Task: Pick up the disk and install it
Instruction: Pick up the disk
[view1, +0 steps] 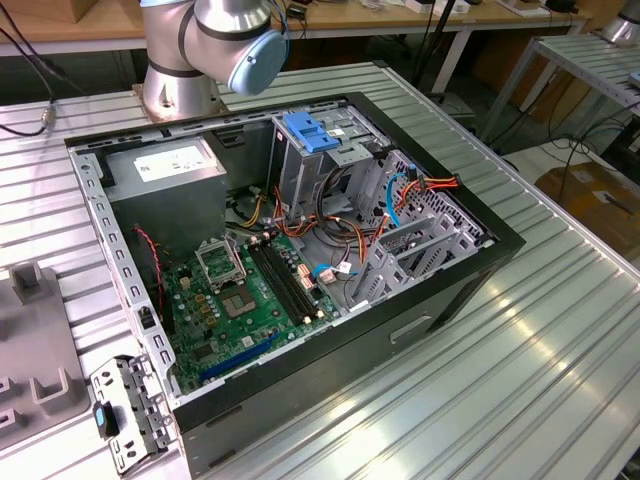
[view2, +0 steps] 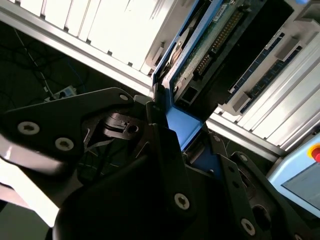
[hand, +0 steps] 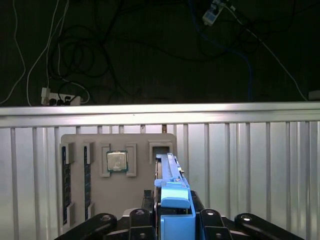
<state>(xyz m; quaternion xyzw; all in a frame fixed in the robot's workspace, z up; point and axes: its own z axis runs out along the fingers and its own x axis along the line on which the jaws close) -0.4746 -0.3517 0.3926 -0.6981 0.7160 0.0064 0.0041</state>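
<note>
In both wrist views the disk (hand: 173, 192) sits edge-on between the dark fingers of my gripper (hand: 172, 222). Its blue plastic rail (view2: 182, 125) faces the camera and its green circuit board (view2: 210, 45) runs away from the fingers. The gripper (view2: 186, 147) is shut on the disk, one finger (view2: 162, 145) on each side of the rail. The disk's far end reaches the slot (hand: 161, 149) of a grey parts holder (hand: 95, 142) on the ribbed metal table. The open computer case (view1: 300, 250) lies in the exterior view, with the arm's base (view1: 190, 60) behind it.
The holder carries a processor chip (hand: 117, 161) and memory sticks (hand: 65, 170). Inside the case are a grey cage with blue top (view1: 315, 135), a power-supply box (view1: 170, 170), a green motherboard (view1: 250, 290) and loose cables (view1: 400, 190). A metal bracket (view1: 125, 410) lies beside it.
</note>
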